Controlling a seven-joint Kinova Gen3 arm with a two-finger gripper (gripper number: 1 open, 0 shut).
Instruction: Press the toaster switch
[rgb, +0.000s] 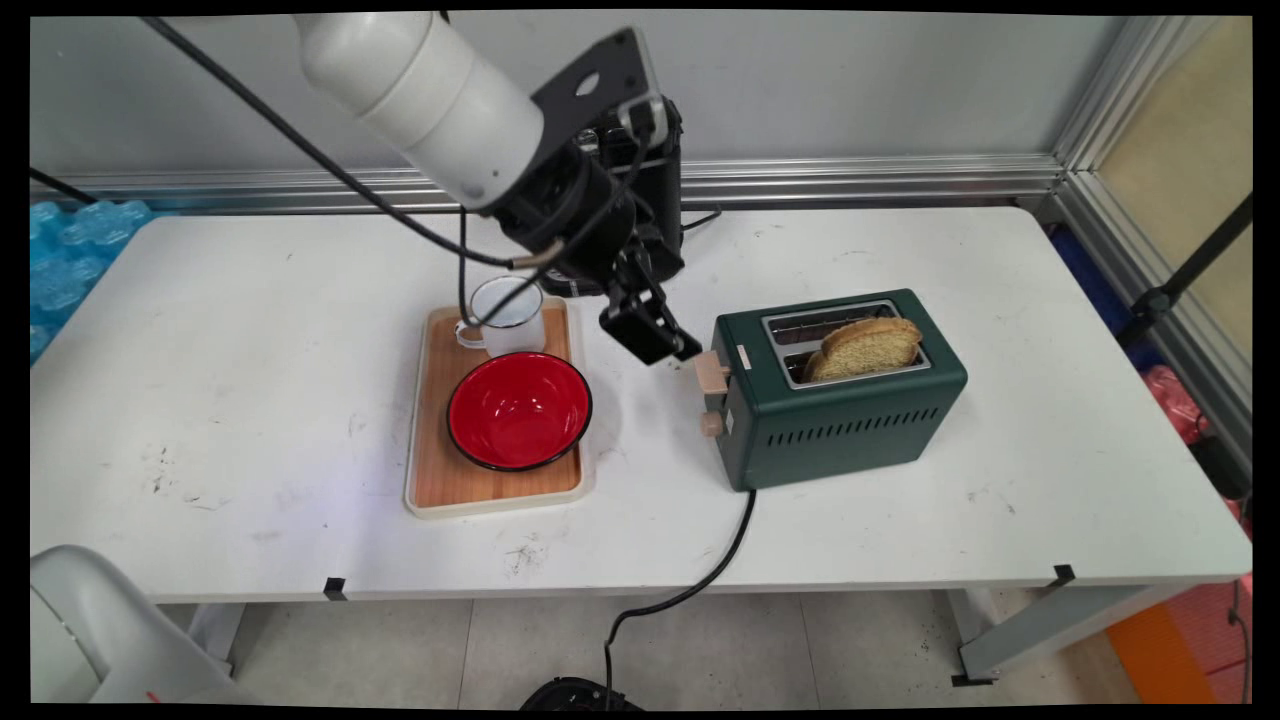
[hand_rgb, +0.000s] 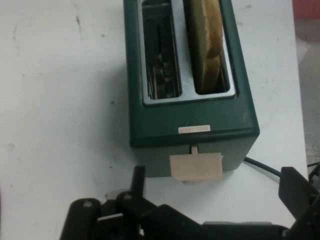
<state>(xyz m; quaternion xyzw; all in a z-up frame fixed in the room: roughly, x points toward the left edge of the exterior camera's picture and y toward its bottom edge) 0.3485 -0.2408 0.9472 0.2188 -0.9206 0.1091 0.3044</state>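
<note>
A dark green two-slot toaster (rgb: 840, 400) stands right of the table's middle, with a slice of browned bread (rgb: 868, 347) sticking up from its near slot. The beige lever (rgb: 713, 372) sits high on the toaster's left end, above a small round knob (rgb: 711, 424). My gripper (rgb: 668, 345) hovers just left of and slightly above that lever, not touching it. In the hand view the toaster (hand_rgb: 192, 117) lies straight ahead, the bread (hand_rgb: 209, 37) is in the right slot, and the lever (hand_rgb: 196, 166) lies between the fingers of the open gripper (hand_rgb: 217, 187).
A wooden tray (rgb: 495, 485) left of the toaster carries a red bowl (rgb: 519, 410) and a white mug (rgb: 508, 315). A black box-like device (rgb: 660, 190) stands behind the arm. The toaster's black cord (rgb: 700, 580) runs off the front edge.
</note>
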